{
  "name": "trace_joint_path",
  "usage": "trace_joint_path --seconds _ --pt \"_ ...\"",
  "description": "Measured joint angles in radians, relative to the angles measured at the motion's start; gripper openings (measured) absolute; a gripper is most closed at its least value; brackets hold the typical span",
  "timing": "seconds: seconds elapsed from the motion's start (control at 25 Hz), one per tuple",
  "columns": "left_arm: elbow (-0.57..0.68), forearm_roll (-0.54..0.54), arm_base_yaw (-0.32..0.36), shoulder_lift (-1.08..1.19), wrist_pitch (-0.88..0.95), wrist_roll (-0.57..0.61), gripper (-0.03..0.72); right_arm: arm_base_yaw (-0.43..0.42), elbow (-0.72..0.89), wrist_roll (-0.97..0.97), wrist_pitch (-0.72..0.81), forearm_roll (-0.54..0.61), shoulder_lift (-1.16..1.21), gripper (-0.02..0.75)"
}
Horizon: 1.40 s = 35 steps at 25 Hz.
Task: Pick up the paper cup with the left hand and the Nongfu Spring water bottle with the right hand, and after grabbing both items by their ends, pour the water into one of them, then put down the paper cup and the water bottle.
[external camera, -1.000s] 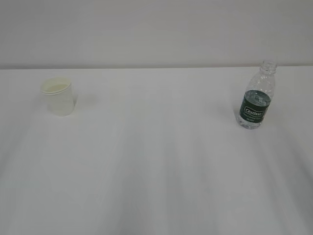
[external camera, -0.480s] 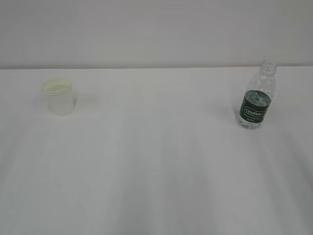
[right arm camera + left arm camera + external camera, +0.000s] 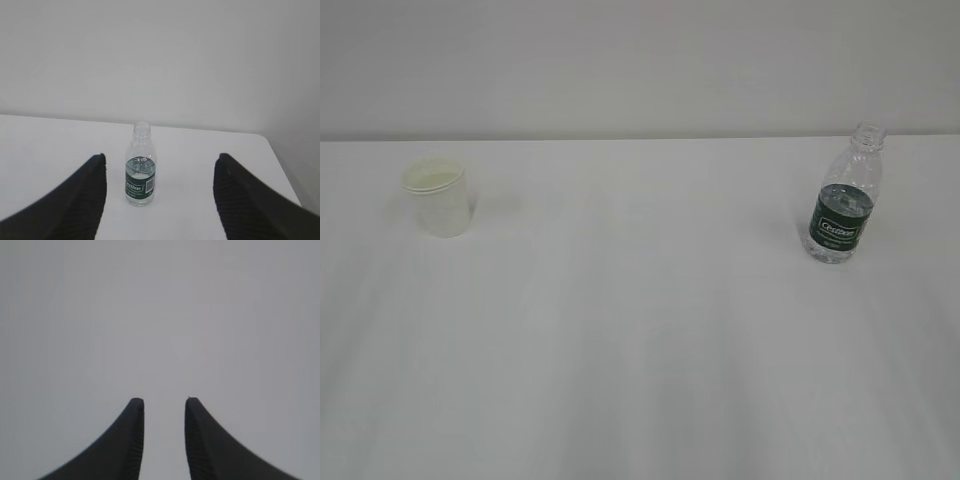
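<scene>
Two things stand upright on the white bench (image 3: 640, 330), well apart: the paper cup (image 3: 439, 197) far left, the capless C'estbon water bottle (image 3: 844, 196) far right, water (image 3: 139, 169) sitting low behind its green label. Left hand (image 3: 163, 402) faces blank grey, jaws narrowly parted, gripping nothing. Right hand (image 3: 160, 162) faces the bottle, jaws wide, bottle framed between them, untouched

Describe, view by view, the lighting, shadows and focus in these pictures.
Exterior view: flat, even light, faint shadows beside the paper cup and bottle. Left wrist view: blank grey, only the fingertips sharp. Right wrist view: bottle clear, dark fingers soft-edged.
</scene>
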Motion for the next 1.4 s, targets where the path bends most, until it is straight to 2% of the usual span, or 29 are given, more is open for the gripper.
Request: trace_joint_path --seconds 0.16,0.4,0.48,1.04,1.4 --pt "0.000 0.000 -0.026 0.000 -0.019 -0.007 0.198 0.000 -0.042 0.000 0.148 0.000 -0.084 0.502" --pt "0.000 0.000 -0.227 0.000 -0.019 -0.004 0.198 0.000 -0.050 0.000 0.334 0.000 -0.197 0.502" --pt "0.000 0.000 -0.265 0.000 -0.007 -0.003 0.198 0.000 -0.055 0.000 0.377 0.000 -0.221 0.501" --pt "0.000 0.000 -0.308 0.000 -0.104 -0.002 0.198 0.000 -0.099 0.000 0.612 0.000 -0.257 0.501" --pt "0.000 0.000 -0.422 0.000 -0.104 -0.002 0.198 0.000 -0.099 0.000 0.688 0.000 -0.257 0.501"
